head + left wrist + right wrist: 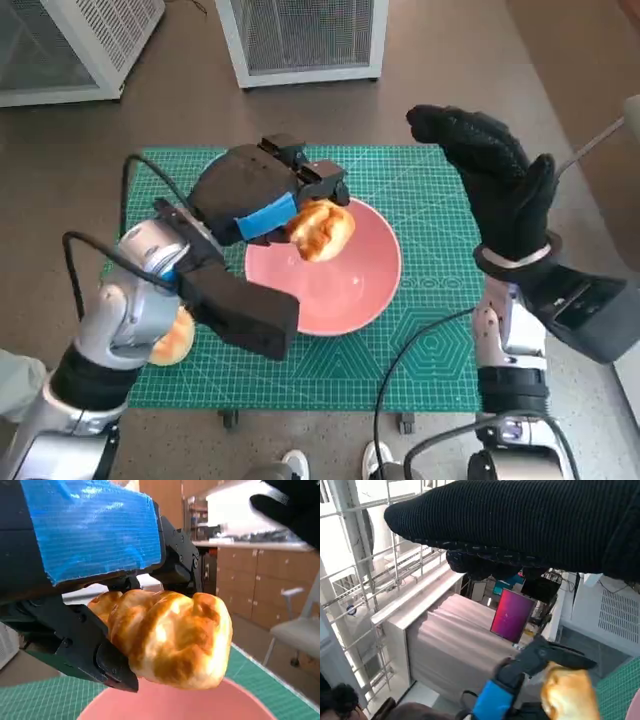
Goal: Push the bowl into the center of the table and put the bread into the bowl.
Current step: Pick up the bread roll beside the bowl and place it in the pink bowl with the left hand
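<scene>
Two breads | second bread (pixel 172 340) (head view only) | left robot hand (pixel 262 195) holds bread (pixel 320 229)

Open bowl (pixel 350 290) beneath held bread (pixel 320 230)

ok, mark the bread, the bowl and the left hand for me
bread (pixel 320 230), head view, middle of the crust
bowl (pixel 365 290), head view, bare pink inside
left hand (pixel 250 190), head view, back of the hand
</scene>
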Robot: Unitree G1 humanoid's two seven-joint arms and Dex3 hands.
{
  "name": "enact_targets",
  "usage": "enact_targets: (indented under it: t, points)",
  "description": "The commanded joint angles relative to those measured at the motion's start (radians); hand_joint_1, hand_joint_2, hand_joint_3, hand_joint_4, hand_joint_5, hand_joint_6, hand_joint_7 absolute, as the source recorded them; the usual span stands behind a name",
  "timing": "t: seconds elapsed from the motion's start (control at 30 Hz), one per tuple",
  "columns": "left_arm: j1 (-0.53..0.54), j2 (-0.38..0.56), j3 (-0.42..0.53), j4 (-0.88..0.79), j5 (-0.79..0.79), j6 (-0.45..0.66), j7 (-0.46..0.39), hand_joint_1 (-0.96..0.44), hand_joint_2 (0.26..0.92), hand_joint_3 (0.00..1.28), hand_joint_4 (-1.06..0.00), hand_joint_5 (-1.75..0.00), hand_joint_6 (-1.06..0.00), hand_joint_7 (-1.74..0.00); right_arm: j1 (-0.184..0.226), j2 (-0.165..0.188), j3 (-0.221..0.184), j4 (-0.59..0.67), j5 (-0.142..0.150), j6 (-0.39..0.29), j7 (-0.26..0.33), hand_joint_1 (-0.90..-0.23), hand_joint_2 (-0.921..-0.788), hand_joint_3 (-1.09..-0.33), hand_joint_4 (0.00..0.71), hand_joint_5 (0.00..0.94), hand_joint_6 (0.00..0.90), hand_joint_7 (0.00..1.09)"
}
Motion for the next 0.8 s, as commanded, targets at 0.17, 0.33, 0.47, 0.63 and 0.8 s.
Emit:
enact_targets:
  t: [0.17, 0.33, 0.47, 0.63, 0.8]
  points:
    - [-0.015, -0.019, -0.002, 0.018, 0.012, 0.009, -0.011, 0.0, 0.919, 0.02, -0.78, -1.11, -0.67, -1.08, 0.022, -0.005, -0.003, -0.003, -0.003, 0.014, -0.001, -0.723, -0.921, -0.793, 0.208, 0.0, 0.079, 0.44]
    - [0.0, -0.025, 0.0, -0.003, 0.013, 0.049, -0.038, 0.0, 0.875, 0.06, -0.6, -0.66, -0.55, -0.71, 0.025, -0.003, -0.001, -0.006, -0.014, 0.006, -0.008, -0.724, -0.921, -0.793, 0.208, 0.0, 0.079, 0.44]
    - [0.013, -0.018, -0.001, -0.029, 0.018, 0.071, -0.067, -0.05, 0.814, 0.02, -0.42, -0.18, -0.47, -0.23, 0.026, -0.002, 0.0, -0.007, -0.02, 0.001, -0.013, -0.724, -0.921, -0.793, 0.208, 0.0, 0.079, 0.44]
    - [0.006, 0.01, -0.008, -0.049, 0.031, 0.075, -0.124, -0.19, 0.753, 0.0, -0.19, -0.03, -0.36, -0.04, 0.024, -0.001, 0.0, 0.0, -0.026, -0.009, -0.018, -0.724, -0.921, -0.792, 0.208, 0.0, 0.077, 0.44]
    - [0.001, 0.035, 0.005, -0.069, 0.012, 0.073, -0.186, -0.33, 0.743, 0.0, -0.12, 0.0, -0.3, -0.01, 0.022, 0.001, 0.0, 0.002, -0.026, -0.007, -0.019, -0.724, -0.921, -0.793, 0.208, 0.0, 0.076, 0.44]
